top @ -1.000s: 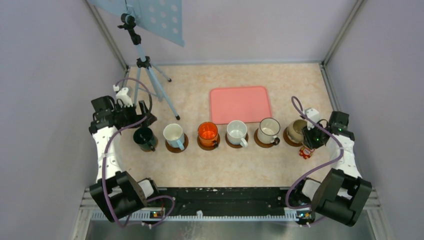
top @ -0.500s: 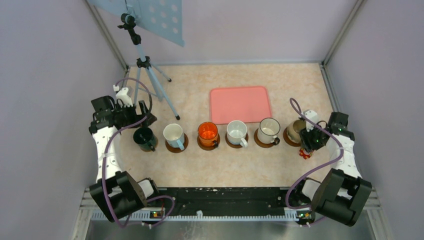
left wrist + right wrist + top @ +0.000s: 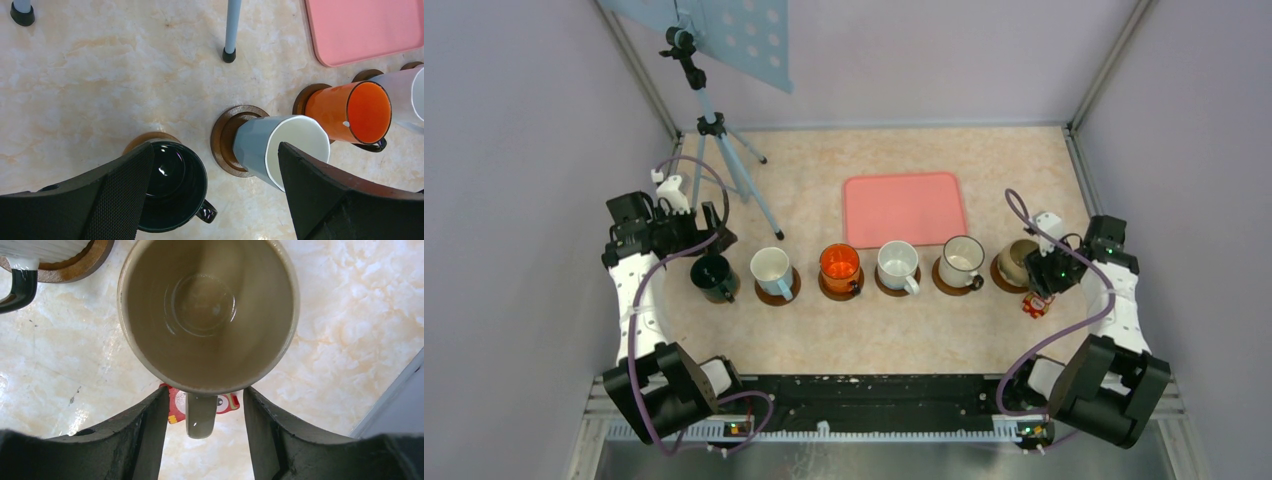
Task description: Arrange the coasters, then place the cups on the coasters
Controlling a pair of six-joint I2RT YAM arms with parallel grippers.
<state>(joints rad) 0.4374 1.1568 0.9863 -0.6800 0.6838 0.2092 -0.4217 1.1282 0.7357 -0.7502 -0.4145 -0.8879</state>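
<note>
Six cups stand in a row, each on a coaster: dark green, pale blue, orange, two white ones and beige. My right gripper is open around the beige cup's handle, with a gap on each side; the beige cup sits upright just beyond the fingertips. My left gripper hangs wide open above the dark green cup, which rests on a tan coaster. The pale blue cup stands on a dark coaster.
A small red owl figurine lies on the table under the beige cup's handle, also seen as the red figurine from above. A pink tray lies behind the row. A tripod stands at the back left.
My right gripper's jaws have spread apart and come off the beige cup's handle. The left arm and the cups have not moved.
</note>
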